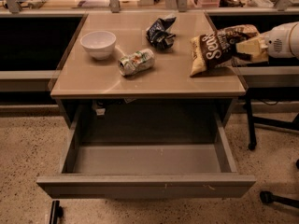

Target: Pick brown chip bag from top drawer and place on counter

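Brown chip bag (216, 50) sits at the counter's (140, 80) right edge, lower end touching the top, upper end overhanging. Risk: let go here, it could tip off the side, too little resting. Gripper (248, 48) just right of the counter, fingers opening at the bag's upper end. Drawer (145, 185) open below.

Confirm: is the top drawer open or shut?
Open: the top drawer is pulled out, floor bare. The pincer is releasing the brown chip bag at the counter, right side.
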`<state>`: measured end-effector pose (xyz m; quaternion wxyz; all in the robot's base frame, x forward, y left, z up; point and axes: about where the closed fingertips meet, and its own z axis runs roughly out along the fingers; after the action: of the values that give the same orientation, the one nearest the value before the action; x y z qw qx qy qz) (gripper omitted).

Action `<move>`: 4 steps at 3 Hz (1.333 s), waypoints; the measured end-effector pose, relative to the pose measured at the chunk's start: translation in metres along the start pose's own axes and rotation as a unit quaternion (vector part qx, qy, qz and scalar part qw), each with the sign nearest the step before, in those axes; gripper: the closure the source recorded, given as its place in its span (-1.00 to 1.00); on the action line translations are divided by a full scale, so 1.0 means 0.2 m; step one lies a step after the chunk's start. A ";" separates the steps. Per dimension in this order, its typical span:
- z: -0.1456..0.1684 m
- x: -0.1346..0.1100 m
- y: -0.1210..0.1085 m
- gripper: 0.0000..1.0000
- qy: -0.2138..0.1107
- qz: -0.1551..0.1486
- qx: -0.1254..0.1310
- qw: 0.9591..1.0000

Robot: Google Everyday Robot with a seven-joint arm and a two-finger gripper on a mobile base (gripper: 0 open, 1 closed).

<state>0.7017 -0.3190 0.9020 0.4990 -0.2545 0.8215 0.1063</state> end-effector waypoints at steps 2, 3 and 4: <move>0.00 0.00 0.00 -0.30 0.000 0.000 0.000 1.000; 0.00 0.00 0.00 -0.77 0.000 0.000 0.000 1.000; 0.00 0.00 0.00 -1.00 0.000 0.000 0.000 1.000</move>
<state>0.7018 -0.3188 0.9019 0.4990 -0.2546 0.8215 0.1064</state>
